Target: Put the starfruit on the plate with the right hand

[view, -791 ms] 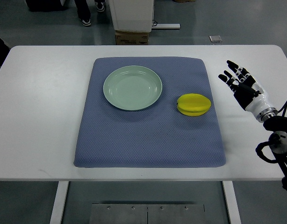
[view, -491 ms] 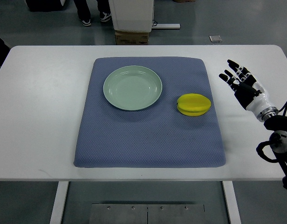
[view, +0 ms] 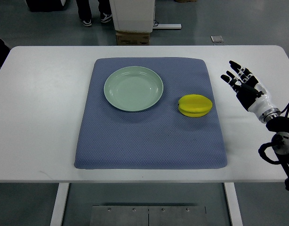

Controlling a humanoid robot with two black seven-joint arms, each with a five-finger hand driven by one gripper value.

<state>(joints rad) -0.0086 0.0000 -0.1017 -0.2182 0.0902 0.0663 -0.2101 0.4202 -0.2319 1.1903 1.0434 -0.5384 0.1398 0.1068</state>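
While the right hand [view: 243, 84] hovers open, the starfruit [view: 195, 105] lies leftward, apart.

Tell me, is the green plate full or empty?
Empty. The green plate shows only its bare surface; the starfruit lies apart from it on the blue mat.

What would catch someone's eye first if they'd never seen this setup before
The bright yellow starfruit stands out most, lying on the right part of the blue mat. Left of it and a little farther back sits an empty pale green plate. At the table's right edge the right hand is open, fingers spread, holding nothing.
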